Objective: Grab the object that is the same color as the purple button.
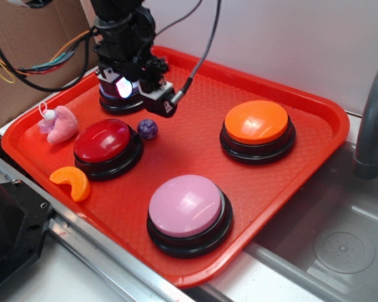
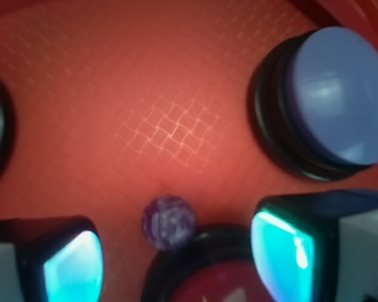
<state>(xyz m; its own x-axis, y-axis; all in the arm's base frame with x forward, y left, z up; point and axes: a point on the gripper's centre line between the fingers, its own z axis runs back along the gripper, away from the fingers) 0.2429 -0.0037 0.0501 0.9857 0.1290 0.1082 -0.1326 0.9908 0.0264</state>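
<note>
The object, a tiny dark-purple marbled ball, lies on the red tray against the black base of the red button. In the wrist view the ball sits low in the middle, just beyond the red button's rim. My gripper hangs over the tray's back left, above and behind the ball. Its jaws stand open, and the gripper holds nothing between its glowing teal fingertips. The light purple button stands at the tray's front, and this purple button also fills the wrist view's upper right.
An orange button stands at the back right. Another black-based button sits under the gripper. A pink plush toy and an orange slice-shaped piece lie at the tray's left. A sink lies to the right.
</note>
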